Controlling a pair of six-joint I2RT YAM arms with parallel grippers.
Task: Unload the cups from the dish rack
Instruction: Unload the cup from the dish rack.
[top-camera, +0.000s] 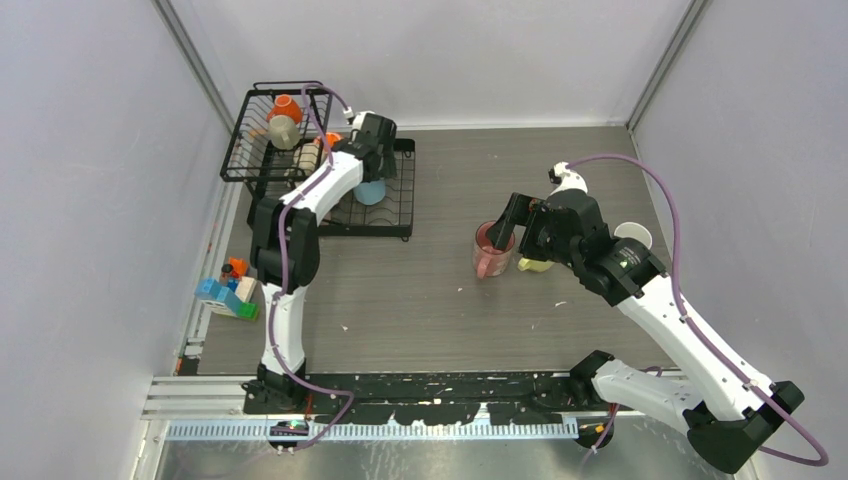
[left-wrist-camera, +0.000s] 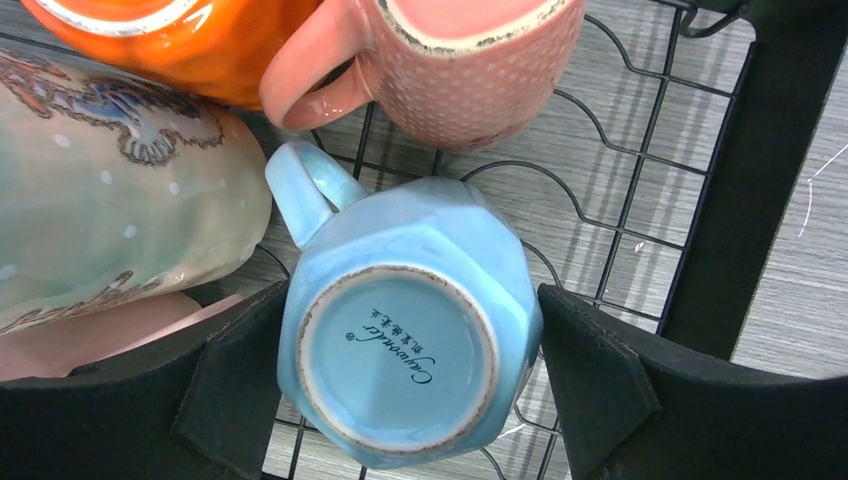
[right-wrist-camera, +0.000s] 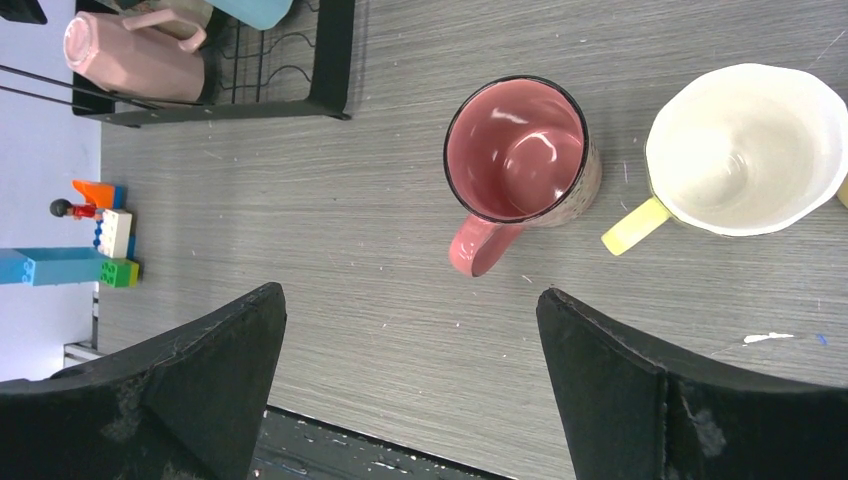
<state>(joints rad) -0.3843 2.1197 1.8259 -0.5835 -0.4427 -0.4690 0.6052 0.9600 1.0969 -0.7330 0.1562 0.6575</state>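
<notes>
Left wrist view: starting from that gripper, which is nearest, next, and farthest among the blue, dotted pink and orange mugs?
1. Blue mug, upside down, straddled by the left gripper.
2. Dotted pink mug, just beyond it, upper middle.
3. Orange mug, top left corner.

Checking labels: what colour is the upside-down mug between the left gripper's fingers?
The mug is light blue, base up; best seen in the left wrist view.

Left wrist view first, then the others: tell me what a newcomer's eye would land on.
An upturned light blue mug fills the left wrist view, sitting on the dish rack between the wide-spread fingers of the left gripper; contact cannot be told. On the table by the open right gripper stand a pink mug and a cream mug with a yellow handle, both upright.
</notes>
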